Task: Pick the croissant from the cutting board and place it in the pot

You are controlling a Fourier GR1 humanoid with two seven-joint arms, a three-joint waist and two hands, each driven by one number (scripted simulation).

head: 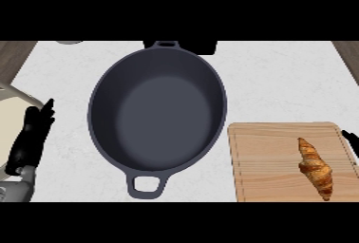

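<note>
While the left hand (32, 135) rests open, fingers up, at the left edge of the pale marbled surface (280, 80), the dark oval pot (157, 111) sits mid-view; right of it, well apart from that hand, the croissant (316, 167) lies on the wooden cutting board (266, 161). Black fingertips of the right hand (351, 140) show at the right edge; its state cannot be told.

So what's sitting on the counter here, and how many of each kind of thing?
Pot: 1
Cutting board: 1
Croissant: 1
Cream-coloured object: 1
Black object behind the pot: 1
Total: at least 5 things, plus the left robot hand resting at the counter's edge.
</note>
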